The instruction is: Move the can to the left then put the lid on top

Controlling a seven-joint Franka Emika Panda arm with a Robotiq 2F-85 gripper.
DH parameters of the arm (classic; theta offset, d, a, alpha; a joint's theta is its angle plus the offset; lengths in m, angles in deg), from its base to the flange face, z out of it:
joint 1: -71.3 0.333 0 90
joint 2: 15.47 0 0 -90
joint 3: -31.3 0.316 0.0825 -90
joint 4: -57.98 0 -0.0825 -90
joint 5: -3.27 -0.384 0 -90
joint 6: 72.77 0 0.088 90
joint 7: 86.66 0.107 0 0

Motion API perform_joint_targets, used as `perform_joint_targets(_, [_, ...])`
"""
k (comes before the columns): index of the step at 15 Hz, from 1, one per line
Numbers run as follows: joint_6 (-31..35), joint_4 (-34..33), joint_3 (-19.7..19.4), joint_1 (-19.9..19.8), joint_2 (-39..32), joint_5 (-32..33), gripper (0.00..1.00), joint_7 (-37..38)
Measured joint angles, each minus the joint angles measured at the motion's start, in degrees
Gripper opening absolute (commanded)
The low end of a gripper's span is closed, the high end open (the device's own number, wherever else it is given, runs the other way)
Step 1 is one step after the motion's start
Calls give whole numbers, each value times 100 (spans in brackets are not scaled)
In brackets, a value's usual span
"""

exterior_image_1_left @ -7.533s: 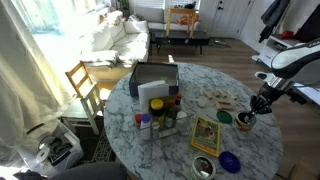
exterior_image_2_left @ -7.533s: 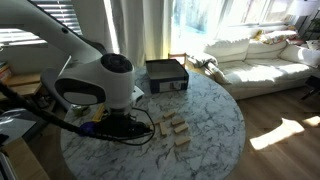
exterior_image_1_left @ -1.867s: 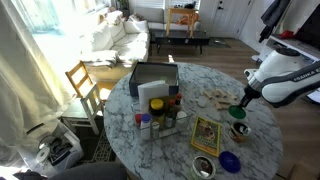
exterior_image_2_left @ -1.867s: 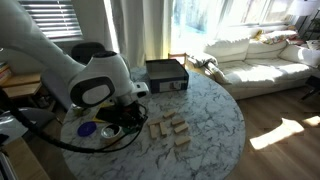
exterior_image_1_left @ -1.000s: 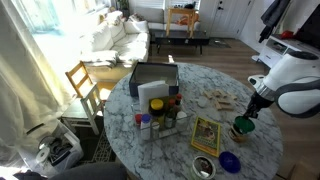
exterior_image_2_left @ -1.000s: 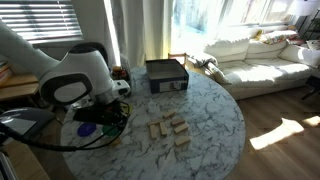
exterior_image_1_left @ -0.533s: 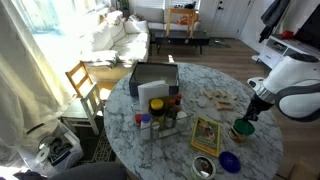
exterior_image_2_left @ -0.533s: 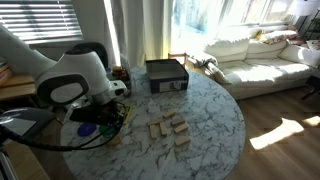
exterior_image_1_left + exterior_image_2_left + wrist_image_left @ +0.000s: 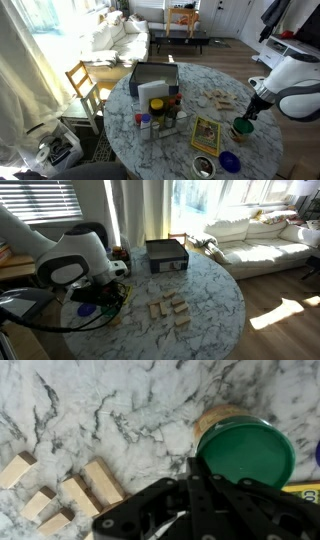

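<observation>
Where the gripper (image 9: 193, 463) reaches over the marble table (image 9: 110, 410), its fingers are pinched narrow on the near left rim of the lid (image 9: 247, 452). The lid lies flat just right of the fingertips, covering most of the can (image 9: 215, 416), whose pale rim peeks out past the lid's far edge. Wooden blocks (image 9: 98, 482) lie left of the fingers, apart from them.

White rounded robot arm (image 9: 292, 86) bending over and reaching downward, wrist angling steeply down, black two-fingered gripper (image 9: 243, 121) hanging low, jaws pressing fully together, dark fingers (image 9: 192, 488) converging to a point.
</observation>
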Motion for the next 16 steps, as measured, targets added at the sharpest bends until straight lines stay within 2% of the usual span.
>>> perform_joint_targets(16, [240, -4, -18, 0, -252, 36, 0, 485])
